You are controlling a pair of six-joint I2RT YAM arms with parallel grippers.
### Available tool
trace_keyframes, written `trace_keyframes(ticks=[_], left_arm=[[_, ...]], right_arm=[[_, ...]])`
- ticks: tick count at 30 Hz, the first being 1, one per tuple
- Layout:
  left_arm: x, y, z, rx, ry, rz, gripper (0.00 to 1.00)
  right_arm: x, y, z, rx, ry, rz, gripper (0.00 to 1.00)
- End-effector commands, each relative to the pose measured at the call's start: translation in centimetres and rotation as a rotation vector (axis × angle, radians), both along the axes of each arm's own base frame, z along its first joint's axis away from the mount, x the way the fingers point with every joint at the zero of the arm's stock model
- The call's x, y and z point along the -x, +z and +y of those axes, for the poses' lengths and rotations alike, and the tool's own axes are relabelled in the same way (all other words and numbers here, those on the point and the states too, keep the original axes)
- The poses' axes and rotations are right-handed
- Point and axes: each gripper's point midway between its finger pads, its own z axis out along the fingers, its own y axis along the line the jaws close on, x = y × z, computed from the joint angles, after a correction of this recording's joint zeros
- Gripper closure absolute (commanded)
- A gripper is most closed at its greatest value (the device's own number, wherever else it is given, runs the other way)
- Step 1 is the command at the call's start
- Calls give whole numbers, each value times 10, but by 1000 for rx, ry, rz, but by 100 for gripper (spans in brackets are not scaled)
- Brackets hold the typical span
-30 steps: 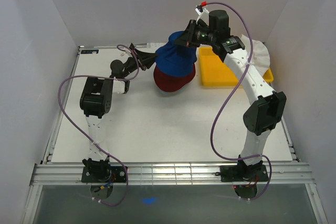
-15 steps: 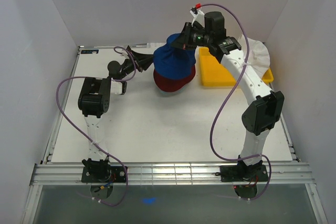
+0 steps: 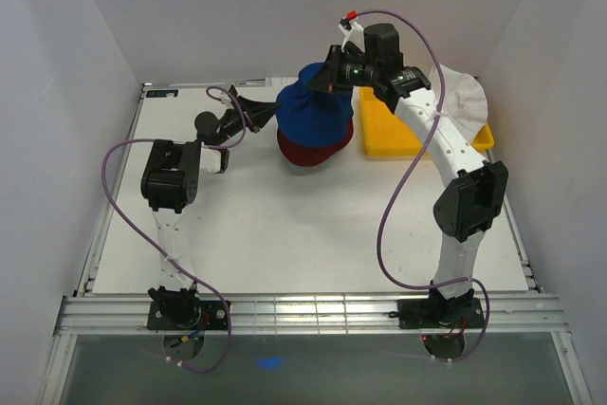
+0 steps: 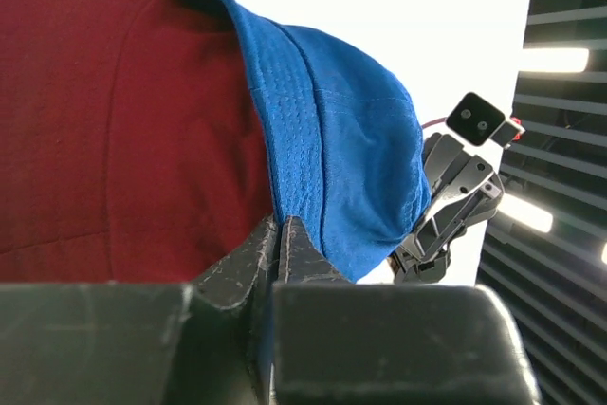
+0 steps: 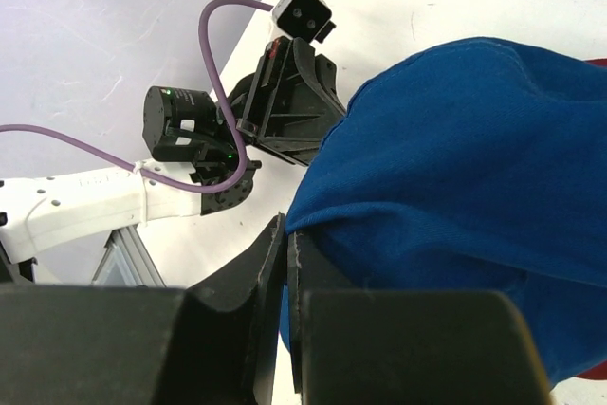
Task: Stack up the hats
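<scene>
Starting with the white table (image 3: 285, 234), carrying a yellow tray (image 3: 389, 135) at 2 o'clock, with a white hat (image 3: 467, 94) lying at that tray's 1 o'clock corner. Next, at 12 o'clock, a blue hat (image 3: 313, 111) draped crown-up over a red hat (image 3: 308, 151), hiding all but the red brim's near edge.

Pinched at the blue brim's 9 o'clock side by the left gripper (image 3: 268, 106), fingers clenched on the cloth. Nipped at 1 o'clock by the right gripper (image 3: 332, 73), likewise clamped on blue fabric.

Likely trouble on letting go: landing lopsided if freed on one side first, or sliding off the soft red crown if not pulled low enough. Also dragging the red hat askew if it is caught in the left pinch along with the blue, which cannot be ruled out from here.
</scene>
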Motion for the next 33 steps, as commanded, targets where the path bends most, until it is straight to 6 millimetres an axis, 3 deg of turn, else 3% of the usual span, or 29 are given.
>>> trace_keyframes(ticks=[1, 9, 15, 25, 33], left_arm=[[33, 51, 7, 25, 0, -293, 90], [33, 27, 11, 6, 8, -250, 96], [33, 16, 12, -10, 3, -238, 98], [30, 5, 12, -29, -19, -224, 99], [28, 0, 11, -38, -29, -213, 100]], right_arm=[[1, 21, 4, -4, 21, -78, 92], [3, 14, 7, 15, 38, -77, 90], [4, 9, 8, 30, 45, -78, 83], [8, 22, 3, 38, 30, -114, 56], [8, 27, -21, 49, -42, -98, 49]])
